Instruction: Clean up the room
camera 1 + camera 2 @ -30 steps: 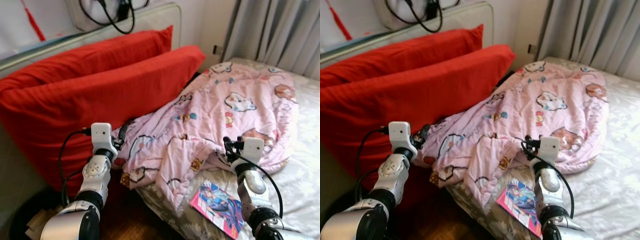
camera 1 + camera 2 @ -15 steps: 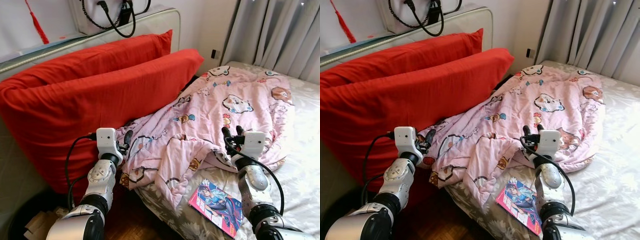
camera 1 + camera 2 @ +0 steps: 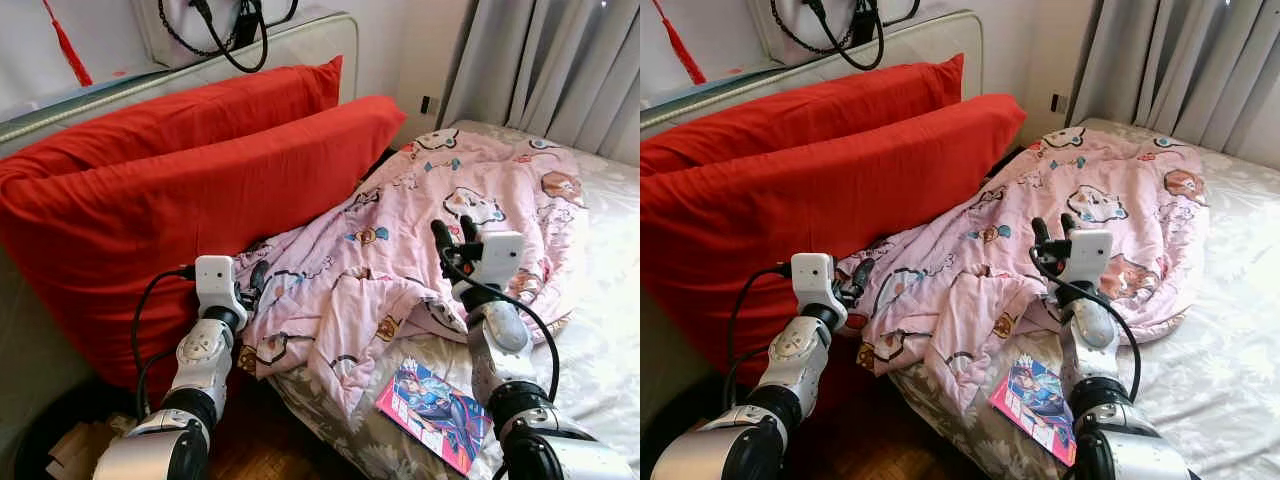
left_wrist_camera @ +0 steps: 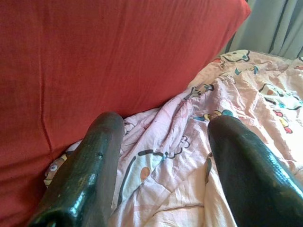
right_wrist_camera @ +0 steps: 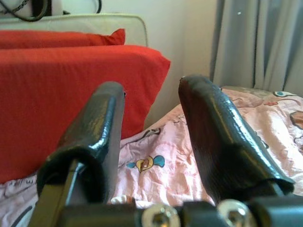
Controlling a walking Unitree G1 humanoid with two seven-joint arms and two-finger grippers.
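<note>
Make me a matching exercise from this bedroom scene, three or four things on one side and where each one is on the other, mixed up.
Things:
1. blanket
2. comic book
3. pillows
4. curtain

Places:
A. flat near the bed's edge, beside the right arm
B. hanging behind the far end of the bed
C. rumpled across the bed
D. propped against the headboard

Pairs: 1-C, 2-A, 3-D, 4-B

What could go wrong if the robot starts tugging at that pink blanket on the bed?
The book lies at the bed's edge beside the pink blanket; dragging the blanket might sweep it to the floor. The left gripper, open at the blanket's corner by the red pillows, could pinch pillow fabric too. The right gripper hangs open above the blanket, and its loose cable might snag in the folds.
</note>
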